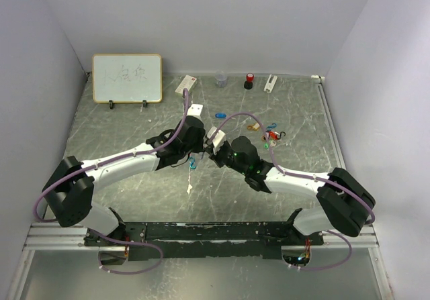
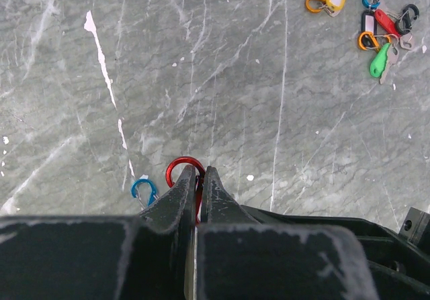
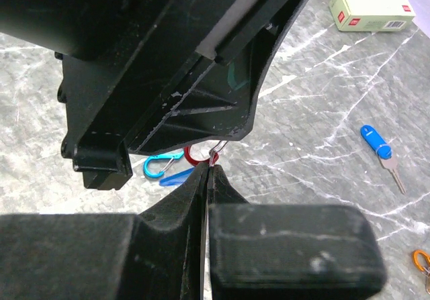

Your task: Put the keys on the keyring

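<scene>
The left gripper (image 2: 199, 171) is clamping the red carabiner (image 2: 173, 165); the right gripper (image 3: 209, 167) is pinching a silver ring (image 3: 216, 150) beside it. Loose keys (image 2: 379, 35) are lying far ahead-right of the left gripper, nearer the right arm.

overhead view from behind; two close downward wrist views, red carabiner (image 2: 176, 164) (image 3: 193, 156) in both

Left claw (image 2: 198, 172) walls off right claw (image 3: 207, 169); table (image 2: 269, 112) beyond lies open.
</scene>
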Motion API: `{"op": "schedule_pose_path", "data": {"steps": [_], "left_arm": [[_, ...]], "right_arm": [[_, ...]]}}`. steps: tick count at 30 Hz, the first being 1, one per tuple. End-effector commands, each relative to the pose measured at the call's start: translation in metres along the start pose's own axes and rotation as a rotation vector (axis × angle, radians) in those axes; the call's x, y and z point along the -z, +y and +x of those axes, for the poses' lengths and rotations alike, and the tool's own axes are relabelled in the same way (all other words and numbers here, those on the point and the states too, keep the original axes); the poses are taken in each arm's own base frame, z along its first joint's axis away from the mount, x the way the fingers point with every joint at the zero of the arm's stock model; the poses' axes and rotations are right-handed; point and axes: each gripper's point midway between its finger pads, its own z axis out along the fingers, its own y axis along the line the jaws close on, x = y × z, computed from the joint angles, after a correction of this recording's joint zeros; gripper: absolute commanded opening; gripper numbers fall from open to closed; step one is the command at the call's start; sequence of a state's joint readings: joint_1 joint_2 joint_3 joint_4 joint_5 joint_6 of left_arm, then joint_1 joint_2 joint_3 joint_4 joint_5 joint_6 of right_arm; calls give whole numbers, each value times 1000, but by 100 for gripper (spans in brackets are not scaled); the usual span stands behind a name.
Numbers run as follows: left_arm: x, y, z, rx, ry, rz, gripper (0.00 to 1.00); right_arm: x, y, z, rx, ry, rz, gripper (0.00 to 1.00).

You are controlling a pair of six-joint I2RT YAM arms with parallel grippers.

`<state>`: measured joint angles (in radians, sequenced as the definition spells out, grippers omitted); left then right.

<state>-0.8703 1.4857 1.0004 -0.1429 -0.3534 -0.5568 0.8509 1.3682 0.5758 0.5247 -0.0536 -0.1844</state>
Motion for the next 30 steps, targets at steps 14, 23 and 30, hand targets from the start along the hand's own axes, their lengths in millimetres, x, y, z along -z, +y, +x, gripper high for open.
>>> {"op": "schedule_pose_path", "data": {"steps": [14, 23, 30], "left_arm": [[5, -9, -28, 32, -82, 27, 7], [5, -10, -31, 29, -86, 26, 7], [4, -9, -34, 34, -91, 20, 7]], "right_arm": [[0, 17, 4, 20, 14, -76, 0], [2, 24, 5, 43, 13, -101, 0], [3, 27, 7, 56, 20, -113, 0]]}}
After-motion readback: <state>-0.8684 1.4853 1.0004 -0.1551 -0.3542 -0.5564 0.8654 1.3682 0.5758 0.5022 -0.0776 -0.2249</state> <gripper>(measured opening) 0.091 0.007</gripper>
